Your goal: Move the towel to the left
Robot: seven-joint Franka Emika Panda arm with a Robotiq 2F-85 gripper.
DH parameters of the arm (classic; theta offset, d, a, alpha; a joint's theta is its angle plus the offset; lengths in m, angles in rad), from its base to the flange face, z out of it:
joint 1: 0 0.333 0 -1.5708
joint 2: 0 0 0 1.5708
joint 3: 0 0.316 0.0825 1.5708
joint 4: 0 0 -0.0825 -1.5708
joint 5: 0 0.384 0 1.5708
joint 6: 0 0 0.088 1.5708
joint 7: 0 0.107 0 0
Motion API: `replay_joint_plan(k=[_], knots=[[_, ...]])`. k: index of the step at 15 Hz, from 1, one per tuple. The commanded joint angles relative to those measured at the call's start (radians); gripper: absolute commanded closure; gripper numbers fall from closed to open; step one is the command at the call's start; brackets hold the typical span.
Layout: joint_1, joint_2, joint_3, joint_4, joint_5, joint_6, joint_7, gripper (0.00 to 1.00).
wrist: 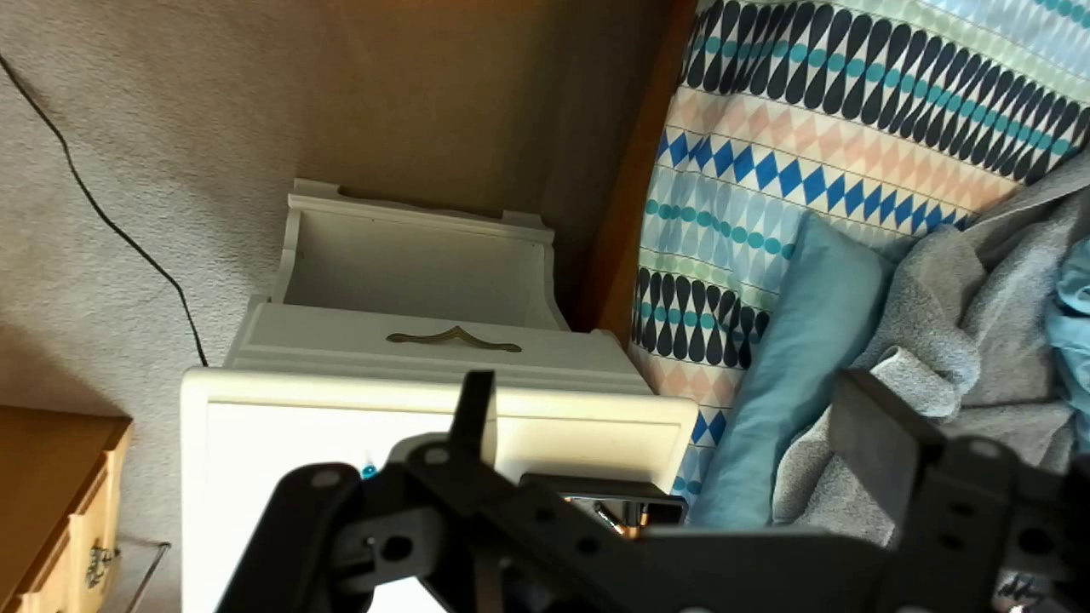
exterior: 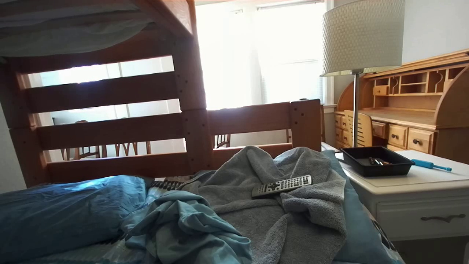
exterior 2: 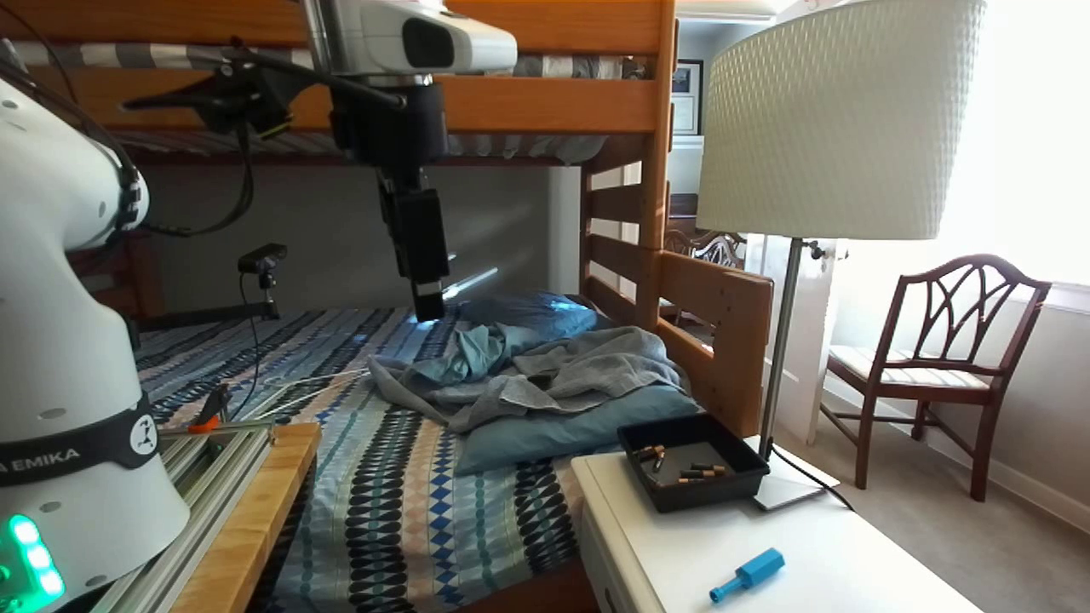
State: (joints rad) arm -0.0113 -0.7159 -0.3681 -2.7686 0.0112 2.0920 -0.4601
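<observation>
Grey towel (exterior: 263, 211) lies rumpled on the bed (exterior 2: 383, 511), apparently propped by a blue pillow (exterior 2: 562, 430); remote control (exterior: 282, 186) on top may slide once pulled. End effector (wrist: 668, 419), spread wide, holds nothing and hangs well clear, presumably before grasping. Tray (exterior 2: 715, 492) on the table (exterior 2: 681, 545) probably stops batteries (exterior 2: 702, 470) rolling. Count: 1 towel, 1 remote control, 2 pillows (exterior: 73, 212); batteries unclear.

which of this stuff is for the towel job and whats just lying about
Part of the job:
grey towel
gripper, open and holding nothing

Just lying about:
remote, on top of the towel
rumpled teal cloth
dark blue pillow
black tray and blue tool, both on the white nightstand
</observation>
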Motion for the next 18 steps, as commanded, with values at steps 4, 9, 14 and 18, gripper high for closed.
replay_joint_plan(k=[4,9,14,18], knots=[[-0.012,0.040,0.026,0.002,0.016,0.060,-0.012,0.00],[0.144,0.165,0.005,0.049,0.196,0.261,-0.095,0.00],[0.306,0.345,0.052,0.180,0.339,0.374,-0.159,0.00],[0.343,0.482,0.115,0.314,0.433,0.367,-0.193,0.00]])
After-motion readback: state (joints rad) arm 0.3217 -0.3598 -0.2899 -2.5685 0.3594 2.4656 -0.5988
